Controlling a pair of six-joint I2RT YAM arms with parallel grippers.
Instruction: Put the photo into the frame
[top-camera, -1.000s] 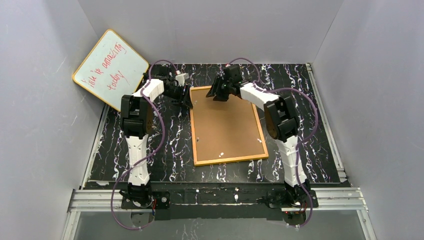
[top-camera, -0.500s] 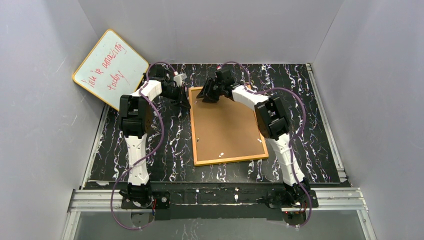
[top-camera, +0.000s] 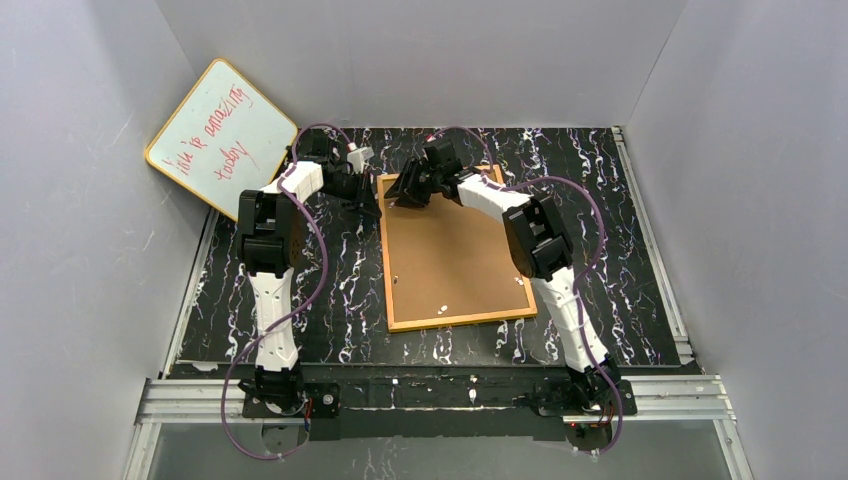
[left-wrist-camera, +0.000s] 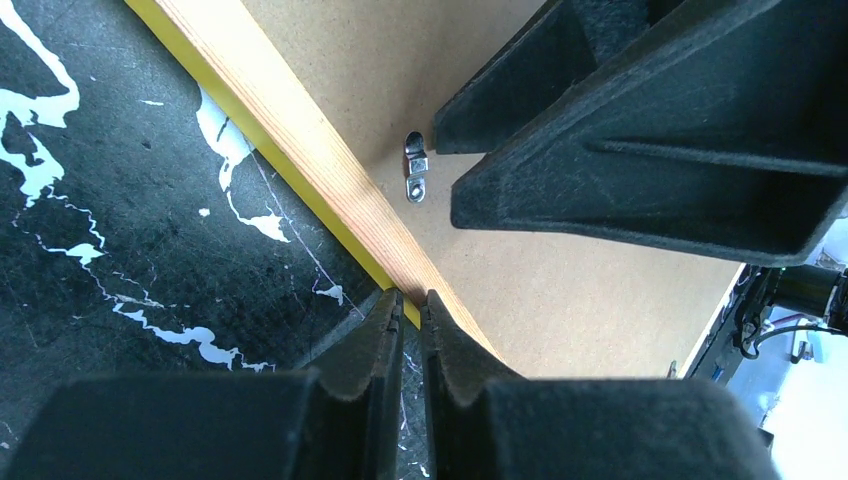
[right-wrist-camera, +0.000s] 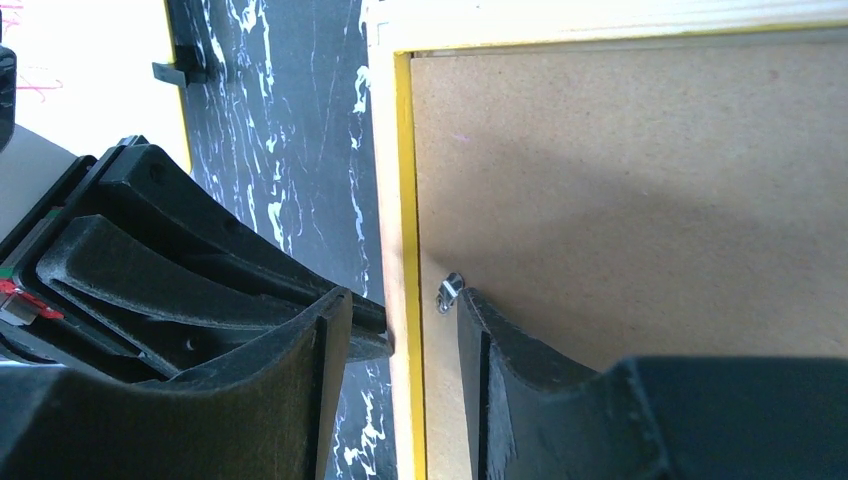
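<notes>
The frame (top-camera: 460, 320) lay face down, its backing board (top-camera: 450, 250) still seated, so every step remained. The photo was not in view. At the far-left corner the right gripper (right-wrist-camera: 405, 300) gaped inside the rim beside 1 clip (right-wrist-camera: 449, 290). The left gripper (left-wrist-camera: 411, 305) was pinched nearly closed, perhaps on the rim's lip. Counted: 1 frame, 1 board, 2 grippers.

Bare pale wood with fine grain on the back rail of the frame (left-wrist-camera: 290, 130); smooth yellow paint down its outer edge. Inside the frame, matt brown fibreboard backing (right-wrist-camera: 640, 180). By the frame's rail, a small shiny metal clip (left-wrist-camera: 415, 170). Under the frame, smooth black marble-patterned table top (left-wrist-camera: 120, 220) with a slight sheen. Over the backing, matt black grainy plastic fingers (right-wrist-camera: 250, 400) of the right gripper (right-wrist-camera: 405, 300). Left of the frame, glossy whiteboard (top-camera: 220, 135).
</notes>
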